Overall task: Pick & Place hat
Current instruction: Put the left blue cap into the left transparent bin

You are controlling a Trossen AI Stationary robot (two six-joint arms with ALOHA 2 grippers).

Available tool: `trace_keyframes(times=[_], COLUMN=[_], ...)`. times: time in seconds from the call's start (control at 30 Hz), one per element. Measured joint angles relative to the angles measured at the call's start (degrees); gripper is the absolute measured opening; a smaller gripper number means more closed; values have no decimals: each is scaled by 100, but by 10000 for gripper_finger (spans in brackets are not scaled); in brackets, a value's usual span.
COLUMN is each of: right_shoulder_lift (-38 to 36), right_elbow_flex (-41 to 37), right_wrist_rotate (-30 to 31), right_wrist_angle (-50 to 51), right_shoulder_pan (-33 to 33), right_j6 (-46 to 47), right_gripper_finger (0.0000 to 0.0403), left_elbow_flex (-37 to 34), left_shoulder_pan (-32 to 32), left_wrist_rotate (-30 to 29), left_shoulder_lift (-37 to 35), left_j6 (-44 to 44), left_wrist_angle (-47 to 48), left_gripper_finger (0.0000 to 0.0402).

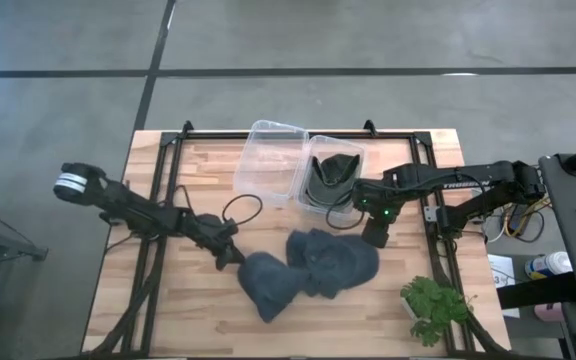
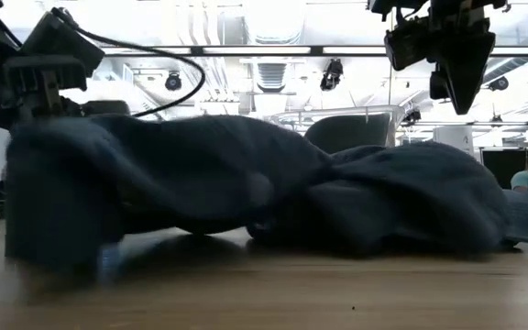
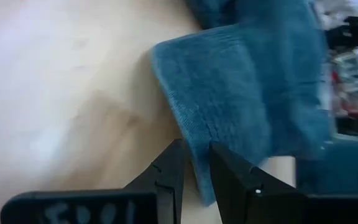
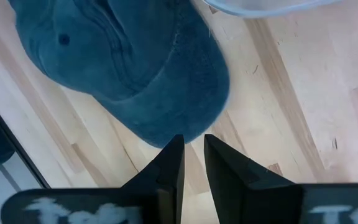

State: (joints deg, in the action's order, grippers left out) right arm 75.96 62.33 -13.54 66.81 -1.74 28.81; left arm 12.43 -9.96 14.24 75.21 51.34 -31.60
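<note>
Two hats: both blue, mid-table toward the near edge; brimmed cap on the left arm's side, denim cap on the right's, edges touching.
Left gripper: at left cap's rim, low on the table; fingers nearly closed w/ a fold of cap edge pinched between them, per left wrist view.
Right gripper: raised, just beside cap's far-right side; fingers a narrow slit apart, nothing held; cap brim just ahead of tips, not between them.
Key relation: left cap runs away from left fingers toward the other cap; left arm nearer, already has hold.
Bin: clear, behind hats, lid part alongside; dark hat inside.
Next move, est.: lift left cap up and back toward bin; snag on other cap possible where they overlap.
Plant: near right corner, well apart.
</note>
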Motion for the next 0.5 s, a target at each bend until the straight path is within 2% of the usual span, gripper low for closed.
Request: trace_keyframes(times=[0.27, 0.5], right_shoulder_lift=[0, 0], right_elbow_flex=[2, 0], right_wrist_rotate=[-71, -632], right_wrist_angle=[-4, -10], right_shoulder_pan=[0, -2], right_j6=[97, 330], right_gripper_finger=[59, 59], left_elbow_flex=[84, 60], left_shoulder_pan=[-189, -200], left_wrist_rotate=[245, 639], left_shoulder_lift=[792, 871], left_j6=[-134, 257], left_wrist_angle=[-341, -1294], left_gripper_finger=[69, 69])
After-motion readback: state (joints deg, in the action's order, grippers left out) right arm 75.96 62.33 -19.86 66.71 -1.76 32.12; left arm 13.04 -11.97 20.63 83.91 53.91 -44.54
